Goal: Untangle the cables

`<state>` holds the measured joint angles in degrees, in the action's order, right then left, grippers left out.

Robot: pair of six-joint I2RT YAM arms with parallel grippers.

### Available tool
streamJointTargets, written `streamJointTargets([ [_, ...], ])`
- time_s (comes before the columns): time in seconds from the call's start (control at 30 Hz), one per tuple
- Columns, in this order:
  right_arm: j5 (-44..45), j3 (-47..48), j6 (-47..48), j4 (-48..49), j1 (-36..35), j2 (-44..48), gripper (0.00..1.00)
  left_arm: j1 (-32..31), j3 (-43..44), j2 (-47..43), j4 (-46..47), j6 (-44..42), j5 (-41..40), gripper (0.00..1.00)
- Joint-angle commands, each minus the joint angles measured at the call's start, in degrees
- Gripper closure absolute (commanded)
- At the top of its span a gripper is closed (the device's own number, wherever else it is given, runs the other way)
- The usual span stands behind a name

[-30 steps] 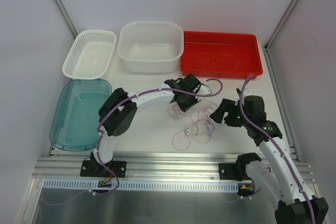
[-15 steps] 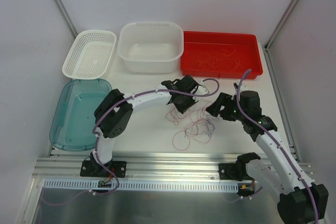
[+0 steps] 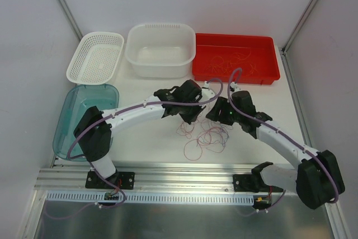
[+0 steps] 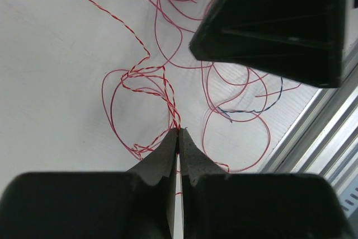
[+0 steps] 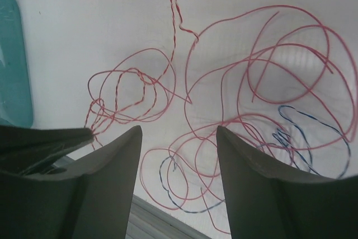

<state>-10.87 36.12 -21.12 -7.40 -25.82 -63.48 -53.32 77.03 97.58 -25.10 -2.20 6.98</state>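
Observation:
The cables (image 3: 208, 136) are a loose tangle of thin red wires, with a few dark blue ones, on the white table in front of both wrists. My left gripper (image 3: 192, 118) hangs over the tangle's left part. In the left wrist view it (image 4: 178, 132) is shut, pinching a twisted red strand (image 4: 169, 96) between its tips. My right gripper (image 3: 216, 115) sits close beside it. In the right wrist view it (image 5: 179, 130) is open above red and blue loops (image 5: 251, 82), with nothing gripped. The left fingertip (image 5: 50, 144) shows at that view's left edge.
A red tray (image 3: 235, 78) at the back right holds more thin wires. A white tub (image 3: 159, 70) and a white mesh basket (image 3: 75, 65) stand along the back. A teal tray (image 3: 84, 116) lies at the left. An aluminium rail (image 3: 184, 172) runs along the near edge.
The right arm swung left until its gripper sits next to the left one, and its jaws narrowed. The left gripper closed on a strand and shifted slightly left.

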Motion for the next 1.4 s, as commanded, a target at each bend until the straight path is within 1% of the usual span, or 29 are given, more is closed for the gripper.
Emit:
streamJointTargets([
  [0.0,2.96,3.34,-2.52,6.69,-2.82,-4.26,0.41,-0.82,-1.97,-4.41,0.84,3.76,-0.39,1.0],
  [0.13,4.89,3.43,-3.75,10.03,-4.32,-8.75,0.46,-1.17,-3.55,-7.4,1.28,5.53,-0.57,1.0],
  [0.23,6.3,2.82,-4.45,12.49,-4.41,-11.13,0.53,-1.26,-5.13,-10.21,1.81,6.59,-1.18,1.0],
  [0.27,6.3,2.47,-4.54,13.54,-4.32,-11.66,0.59,-1.26,-5.49,-10.83,2.07,7.03,-1.53,1.0],
  [0.33,5.08,2.03,-4.8,14.86,-4.32,-12.36,0.64,-1.26,-6.46,-12.67,2.16,7.73,-3.37,1.0],
  [0.37,4.2,1.24,-4.8,16.17,-4.41,-12.8,0.7,-1.26,-6.81,-13.37,2.34,8.34,-3.9,1.0],
  [0.43,3.93,0.36,-5.15,17.15,-4.5,-12.98,0.78,-1.26,-7.42,-15.05,2.86,9.31,-5.13,1.0],
  [0.47,4.19,-0.43,-5.33,17.5,-4.41,-12.98,0.86,-1.26,-7.69,-15.66,3.04,10.27,-5.57,1.0],
  [0.57,4.63,-1.57,-5.07,17.68,-4.5,-12.46,0.99,-1.26,-8.65,-17.86,4.27,11.95,-6.72,1.0],
  [0.6,4.55,-2.53,-5.07,17.86,-4.41,-12.28,0.99,-1.26,-9.18,-18.82,4.62,12.21,-6.72,1.0],
  [0.7,4.9,-3.86,-4.8,17.6,-4.32,-11.58,0.99,-1.26,-10.23,-21.19,5.68,14.06,-10.93,1.0],
  [0.73,5.07,-4.3,-4.45,16.9,-4.32,-11.49,0.99,-1.26,-10.5,-21.9,6.03,15.11,-14.24,1.0],
  [0.8,4.99,-5.0,-4.54,15.93,-4.15,-11.05,0.99,-1.17,-11.37,-23.91,6.21,16.25,-18.13,1.0],
  [0.83,4.81,-6.22,-4.54,15.75,-4.15,-10.18,0.99,-1.0,-11.73,-24.71,6.38,17.39,-22.84,1.0],
  [0.93,5.33,-8.95,-4.02,14.62,-3.36,-6.93,0.99,0.31,-14.19,-28.31,6.56,20.64,-29.03,1.0],
  [0.97,5.77,-9.57,-3.49,13.91,-2.05,-5.87,0.99,1.02,-14.98,-29.45,6.73,21.78,-31.92,1.0],
  [1.0,5.78,-10.1,-3.22,13.29,-1.08,-4.82,0.99,1.72,-16.72,-31.9,6.73,23.01,-32.81,1.0],
  [1.07,5.17,-11.24,-2.61,10.92,2.33,-1.58,0.99,3.91,-18.75,-34.64,7.0,26.87,-34.4,1.0],
  [1.1,4.81,-11.51,-1.91,10.22,3.58,-0.6,0.99,4.62,-20.76,-37.43,7.52,27.94,-35.01,1.0],
  [1.17,5.07,-11.25,-1.03,7.67,5.68,2.47,0.99,6.81,-22.88,-41.39,8.84,30.4,-34.76,1.0],
  [1.2,5.42,-10.98,-0.15,6.18,5.87,3.44,0.99,7.61,-24.9,-42.64,10.67,30.84,-32.93,1.0],
  [1.3,4.46,-8.44,2.3,2.31,6.14,5.65,0.99,9.2,-27.19,-45.81,13.93,30.59,-28.01,1.0],
  [1.33,4.54,-7.82,2.66,0.04,6.14,6.35,0.99,9.2,-27.37,-46.07,14.55,30.24,-27.64,1.0],
  [1.37,6.72,-7.03,3.28,-1.46,6.4,7.31,0.99,9.29,-27.38,-46.51,14.56,29.36,-28.25,1.0],
])
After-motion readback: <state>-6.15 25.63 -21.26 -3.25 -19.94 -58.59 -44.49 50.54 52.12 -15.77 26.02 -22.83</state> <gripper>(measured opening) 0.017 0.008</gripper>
